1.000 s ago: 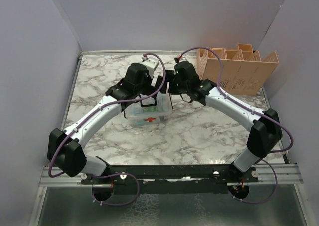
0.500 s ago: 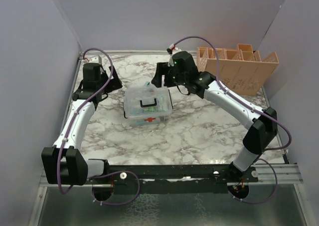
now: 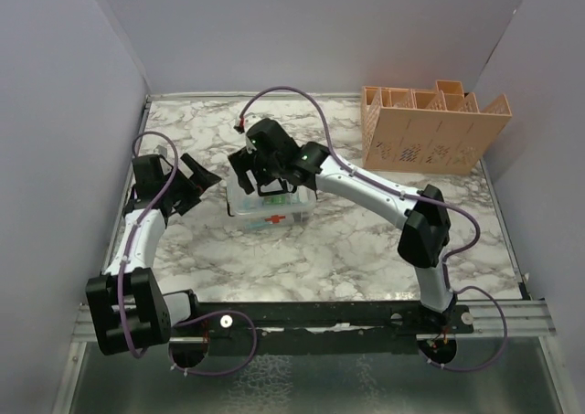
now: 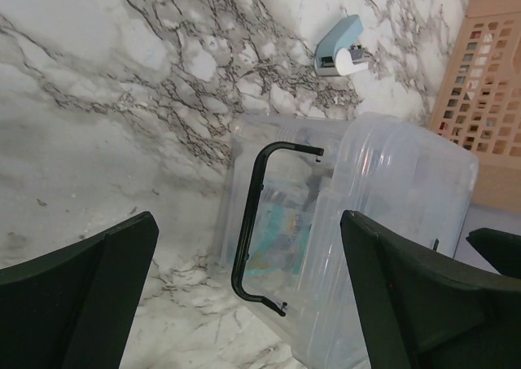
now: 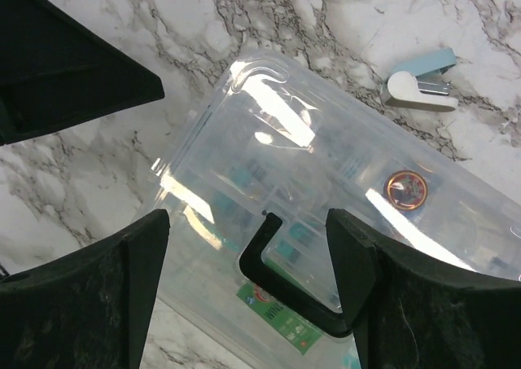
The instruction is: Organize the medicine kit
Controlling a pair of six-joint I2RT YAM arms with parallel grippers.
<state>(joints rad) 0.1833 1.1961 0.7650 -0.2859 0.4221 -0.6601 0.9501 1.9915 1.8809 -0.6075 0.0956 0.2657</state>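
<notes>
Clear plastic medicine kit box [image 3: 271, 206] sits on the marble table [image 3: 366, 240], left of centre, with a red cross label on its near side. The lid looks closed and 1 black carry handle [image 4: 248, 222] lies flat on top. Teal packets show blurry through the lid; can't tell what they are. 1 round copper-coloured disc [image 5: 404, 188] also shows through the plastic.

Right gripper [image 3: 259, 175] is reached across and hangs right above the box lid. In the right wrist view its 2 fingers [image 5: 89, 296] are spread wide with the handle between them, nothing pinched. Can't tell if the tips touch the lid.

Left gripper [image 3: 196, 184] is just left of the box, low, aimed at it. Its 2 fingers [image 4: 77, 304] are spread apart and empty, not touching the box.

Small blue-and-white item [image 4: 340, 57], looks like a mini stapler, lies on the table just beyond the far side of the box, apart from it. It is also in the right wrist view, upper right.

Peach perforated organizer [image 3: 430, 126] with several compartments stands at the far right corner of the table, well apart from the box. Both grippers are away from it.
</notes>
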